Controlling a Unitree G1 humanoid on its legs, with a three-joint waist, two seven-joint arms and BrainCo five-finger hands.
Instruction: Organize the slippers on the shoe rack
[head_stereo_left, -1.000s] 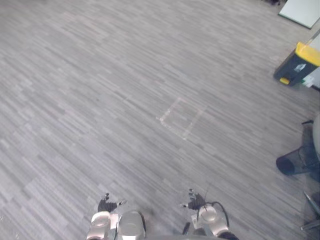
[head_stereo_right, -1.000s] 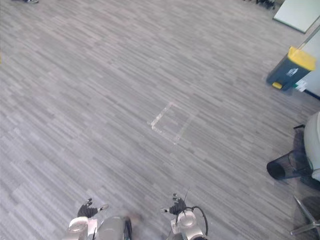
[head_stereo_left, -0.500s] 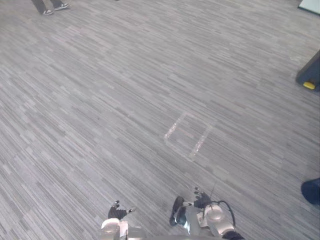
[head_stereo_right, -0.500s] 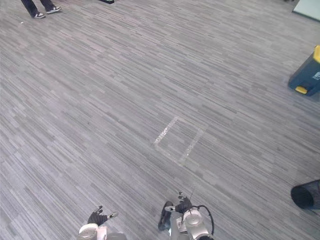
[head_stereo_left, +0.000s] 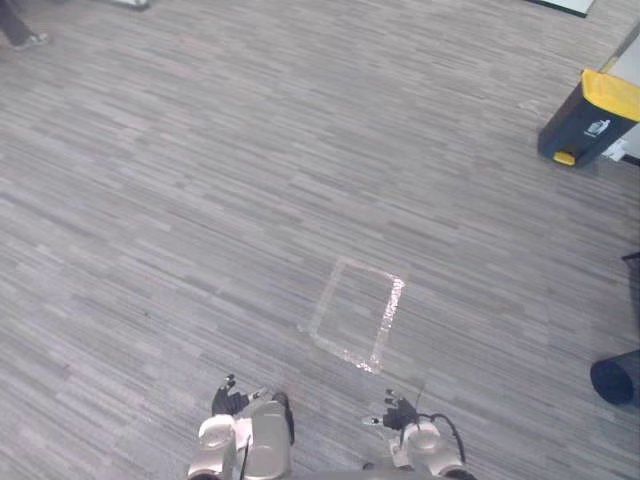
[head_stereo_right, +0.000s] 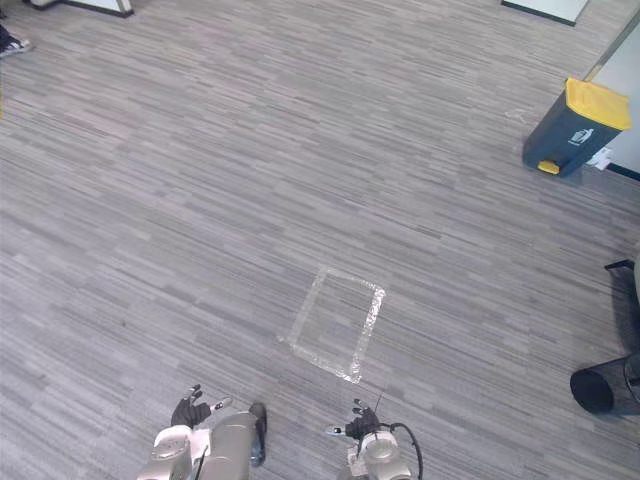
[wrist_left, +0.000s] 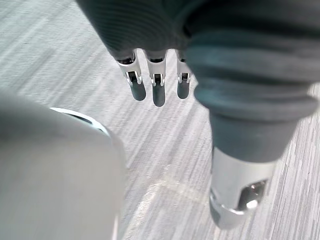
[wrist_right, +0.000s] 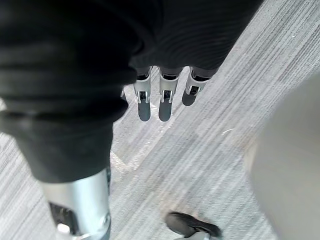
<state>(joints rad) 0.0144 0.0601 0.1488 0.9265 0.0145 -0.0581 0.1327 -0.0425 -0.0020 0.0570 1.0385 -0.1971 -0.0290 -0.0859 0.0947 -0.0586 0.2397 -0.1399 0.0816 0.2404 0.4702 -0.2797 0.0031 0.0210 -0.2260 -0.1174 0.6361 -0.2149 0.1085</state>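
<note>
Fingers on the left hand (wrist_left: 157, 91) hang straight and loose, closed around nothing, with striped grey floor (head_stereo_left: 200, 200) showing past their dark tips. The right hand (wrist_right: 162, 102) is the same: relaxed, spread slightly and empty. From the head, both hands sit low and close to the body, the left hand (head_stereo_left: 228, 398) and the right hand (head_stereo_left: 398, 412) apart from each other and touching nothing.

Just ahead of the hands, in the span between them, a rectangle of pale tape (head_stereo_left: 389, 318) is stuck flat to the floor; its near corner lies closer to the right hand than to the left. Far ahead and out beyond the right hand stands a dark bin with a yellow lid (head_stereo_left: 585, 125), upright beside a pale wall edge. Off to the right of the right hand, a little ahead of it, is a round black container (head_stereo_left: 615, 378), partly cut off. Far ahead and well to the left of the left hand, a person's shoe (head_stereo_right: 12, 45) rests on the floor.

Where the slippers and the shoe rack are, I cannot tell.
</note>
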